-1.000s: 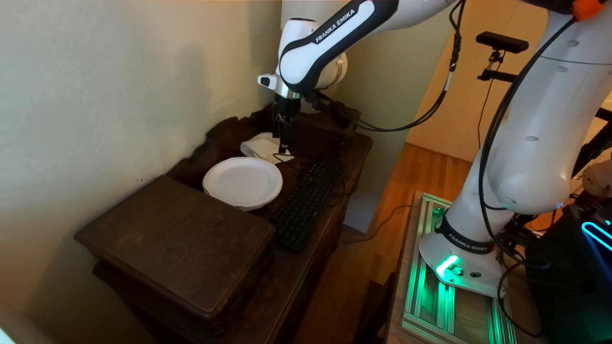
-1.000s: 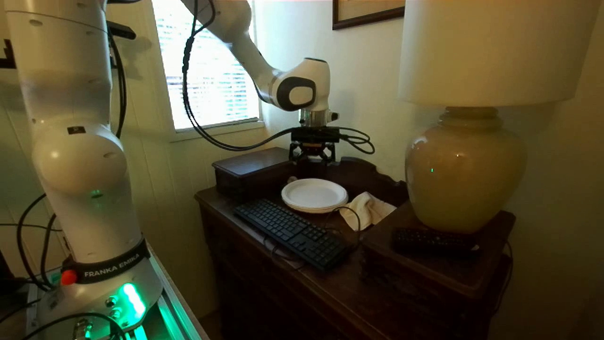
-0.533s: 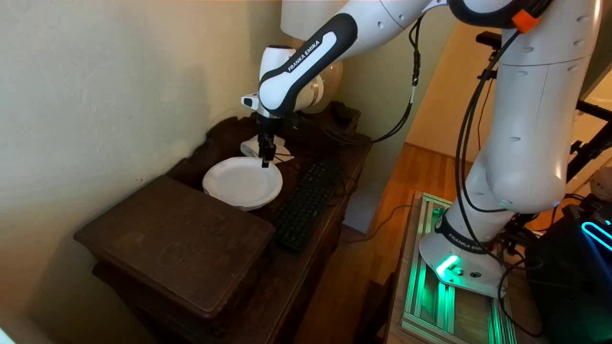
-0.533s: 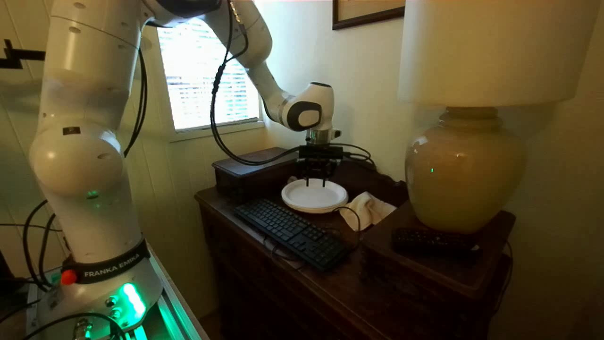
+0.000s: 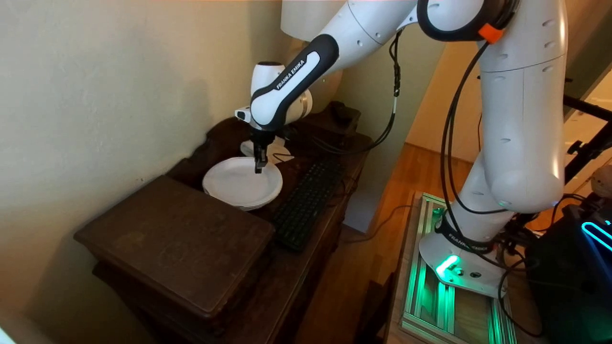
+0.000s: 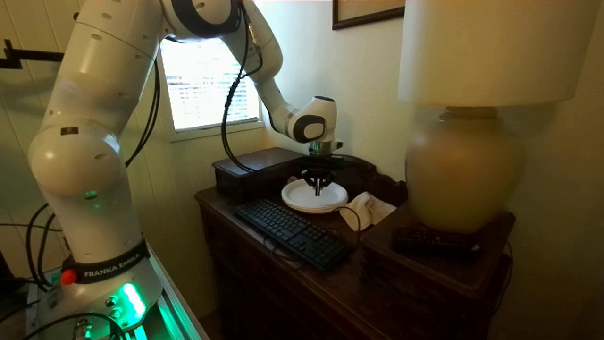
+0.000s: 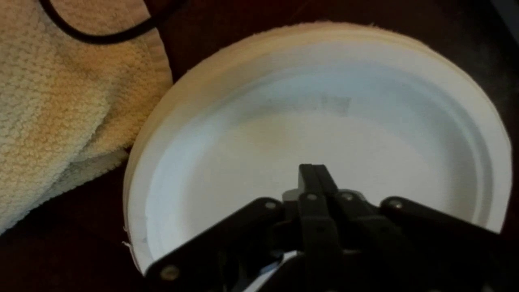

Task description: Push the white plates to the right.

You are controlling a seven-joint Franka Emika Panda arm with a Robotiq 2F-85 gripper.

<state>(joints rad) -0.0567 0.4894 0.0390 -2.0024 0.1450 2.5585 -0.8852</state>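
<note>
The white plates (image 5: 232, 188) form one round stack on the dark wooden dresser, also showing as a pile of plates (image 6: 295, 196) in an exterior view. In the wrist view the top plate (image 7: 243, 162) fills most of the picture, its near edge hidden behind my gripper (image 7: 312, 167). Both fingertips are pressed together with nothing between them. My gripper (image 5: 258, 170) points down over the inside of the top plate, off its centre towards the cloth side. In an exterior view the shut gripper (image 6: 317, 193) reaches low over the plate; whether the tips touch it I cannot tell.
A cream cloth (image 6: 368, 210) lies close beside the plates, with a black cable looping over it. A black keyboard (image 6: 292, 233) runs along the dresser's front. Raised wooden boxes (image 5: 177, 239) stand at both ends; a lamp (image 6: 465, 174) and remote (image 6: 434, 240) sit on one.
My gripper has come down from above the back of the dresser to over the plates, and its fingers have gone from spread apart to shut. The plates and cloth have not moved.
</note>
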